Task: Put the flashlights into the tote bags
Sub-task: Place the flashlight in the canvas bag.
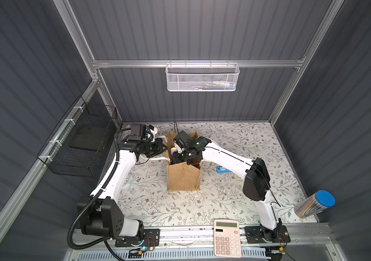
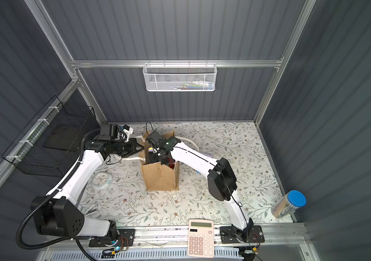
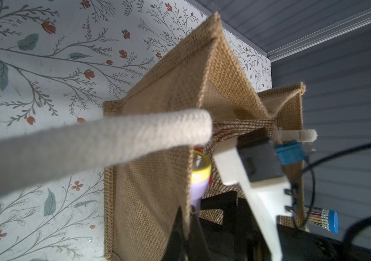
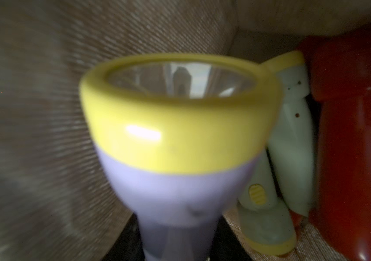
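— Where's the lilac flashlight [image 4: 175, 158]?
— Inside the tote bag [image 1: 183, 178], with the right fingers [image 1: 176, 157] clamped on its handle (a pale green flashlight [image 4: 293, 146] and a red flashlight [image 4: 356, 135] stand just beside it).
— And the left fingers [image 3: 176, 239]?
— Pinched together on the bag's side wall. A blue flashlight [image 1: 221, 169] lies on the bench [image 1: 225, 203], right of the bag.

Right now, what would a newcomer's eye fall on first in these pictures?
The tan tote bag stands mid-table with both arms at its mouth: the left gripper pinches its side wall, the right gripper reaches inside holding a lilac flashlight with a yellow head. A pale green flashlight and a red flashlight are already inside; a blue flashlight lies on the table nearby.
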`<state>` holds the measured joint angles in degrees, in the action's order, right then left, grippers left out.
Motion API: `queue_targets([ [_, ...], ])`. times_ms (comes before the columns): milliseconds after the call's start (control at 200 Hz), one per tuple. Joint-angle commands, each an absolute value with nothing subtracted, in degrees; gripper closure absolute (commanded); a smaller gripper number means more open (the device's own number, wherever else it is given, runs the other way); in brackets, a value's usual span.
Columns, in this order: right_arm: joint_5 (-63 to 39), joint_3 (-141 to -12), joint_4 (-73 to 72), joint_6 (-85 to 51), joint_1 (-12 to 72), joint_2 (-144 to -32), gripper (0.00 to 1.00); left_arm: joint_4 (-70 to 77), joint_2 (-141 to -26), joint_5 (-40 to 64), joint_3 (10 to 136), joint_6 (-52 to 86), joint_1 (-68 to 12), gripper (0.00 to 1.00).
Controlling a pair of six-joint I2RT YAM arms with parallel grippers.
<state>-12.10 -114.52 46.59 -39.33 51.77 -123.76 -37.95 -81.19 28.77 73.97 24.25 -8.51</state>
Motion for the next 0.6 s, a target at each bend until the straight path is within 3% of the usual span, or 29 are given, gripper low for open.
queue_targets([
  [0, -13.6, -117.9, 50.9, -38.8, 51.4, -126.9, 0.87, -36.7, -80.7, 29.7, 74.5, 23.7, -8.2, 1.00],
  [310, -15.7, -119.6, 53.5, -40.1, 50.5, -129.7, 0.86, -36.6, -80.5, 29.5, 73.8, 23.7, -8.2, 1.00],
  [595, -18.6, -115.6, 53.3, -39.8, 48.7, -129.3, 0.74, -36.9, -79.9, 29.1, 73.5, 23.2, -8.2, 1.00],
])
